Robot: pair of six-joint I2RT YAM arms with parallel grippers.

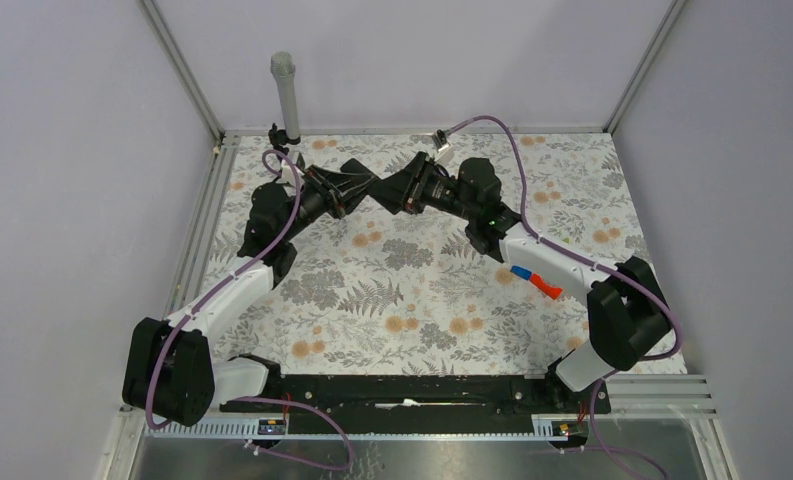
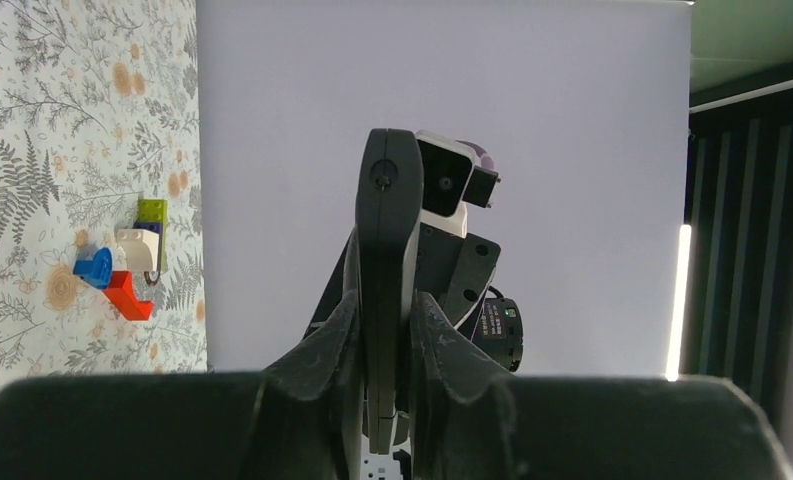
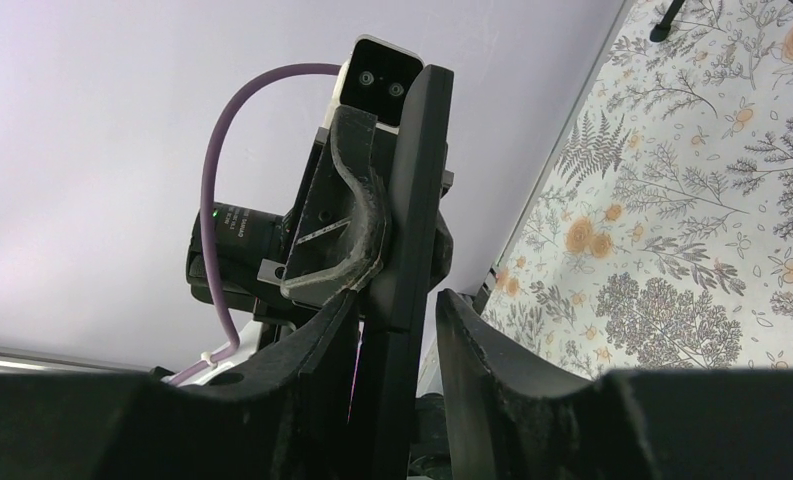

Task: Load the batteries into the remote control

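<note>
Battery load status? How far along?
Done: nothing confirmed; no batteries show in any view, and the compartment can't be seen. In hand: the remote control is held in the air, clamped in the left gripper's fingers, with the right gripper's fingers either side of it. Left: apparently fetching and seating the batteries.

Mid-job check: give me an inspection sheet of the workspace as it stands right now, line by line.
Surface: floral mat covering the table.
Job's things: remote control held between both grippers, above the mat; batteries, nothing seen.
Clutter: red-and-blue toy pieces beside the right arm; small black tripod and grey tube at the far-left corner.
Grippers: left gripper jaws clamped on the remote control; right gripper jaws around its other end, contact unclear.
Cables: purple cables run along both arms, looping near the wrists.
Surroundings: pale walls, metal frame rails.
</note>
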